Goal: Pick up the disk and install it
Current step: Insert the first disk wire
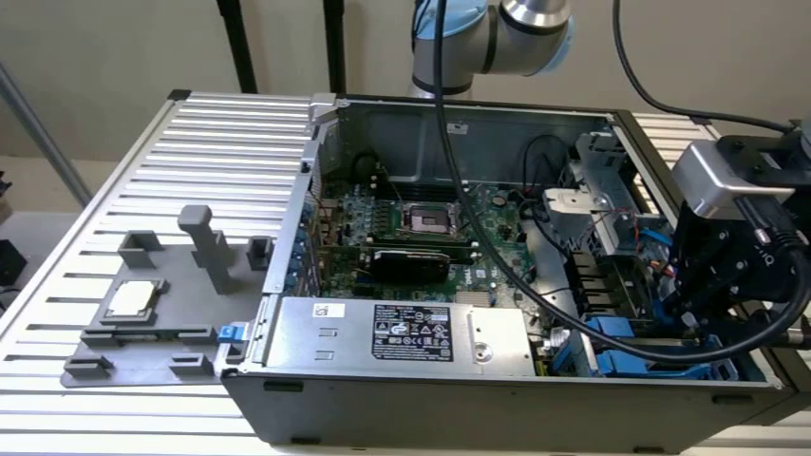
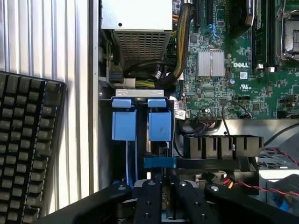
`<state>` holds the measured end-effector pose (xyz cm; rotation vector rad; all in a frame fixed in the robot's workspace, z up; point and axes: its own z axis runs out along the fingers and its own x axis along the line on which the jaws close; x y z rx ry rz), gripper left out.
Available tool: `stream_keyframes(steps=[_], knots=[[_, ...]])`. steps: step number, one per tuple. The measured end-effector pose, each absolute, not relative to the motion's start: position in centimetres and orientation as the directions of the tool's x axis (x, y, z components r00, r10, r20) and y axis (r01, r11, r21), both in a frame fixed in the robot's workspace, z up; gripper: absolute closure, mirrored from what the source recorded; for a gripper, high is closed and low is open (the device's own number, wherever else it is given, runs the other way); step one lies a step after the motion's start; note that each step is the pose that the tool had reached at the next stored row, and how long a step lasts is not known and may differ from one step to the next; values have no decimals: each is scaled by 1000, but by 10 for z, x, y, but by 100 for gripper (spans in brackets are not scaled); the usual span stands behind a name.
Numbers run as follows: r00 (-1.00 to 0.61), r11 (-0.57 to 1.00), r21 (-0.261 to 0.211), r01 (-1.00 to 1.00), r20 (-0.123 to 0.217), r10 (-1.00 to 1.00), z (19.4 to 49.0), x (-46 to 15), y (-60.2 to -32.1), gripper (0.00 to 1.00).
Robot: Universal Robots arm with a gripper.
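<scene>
Disk [image 2: 163, 197] sat edge-on between the fingers [image 2: 149, 200] of the end effector [image 2: 164, 187]. It showed as a thin slab with a green board edge. A blue rail strip [image 2: 160, 162] crossed its far end. The disk hung over the drive bay, just short of the two blue cage tabs [image 2: 124, 122].

End effector was starting to open around the disk, with the two black fingers still close to its flat faces.

In the exterior view the end effector [image 1: 709, 294] hung at about 3 o'clock, low over the open computer case [image 1: 507, 408]. Below it, at 4 o'clock, lay blue drive-bay plastic [image 1: 621, 363]. The power supply [image 1: 393, 332] lay at 6 o'clock and the motherboard [image 1: 419, 218] near centre.

The case rested on a ribbed metal tabletop [image 1: 190, 142]. A grey fixture [image 1: 152, 323] at 8 o'clock carried a small square chip [image 1: 131, 299], well apart from the end effector. The wrist view showed a black keyboard [image 2: 23, 149] on the tabletop beside the case wall.
</scene>
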<state>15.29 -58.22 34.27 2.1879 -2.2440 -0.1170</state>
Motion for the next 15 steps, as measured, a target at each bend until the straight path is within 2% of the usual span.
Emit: stream_keyframes(steps=[15], knots=[[-25, 24, 29, -999, -49, -998, 340, 148, -581, 84]])
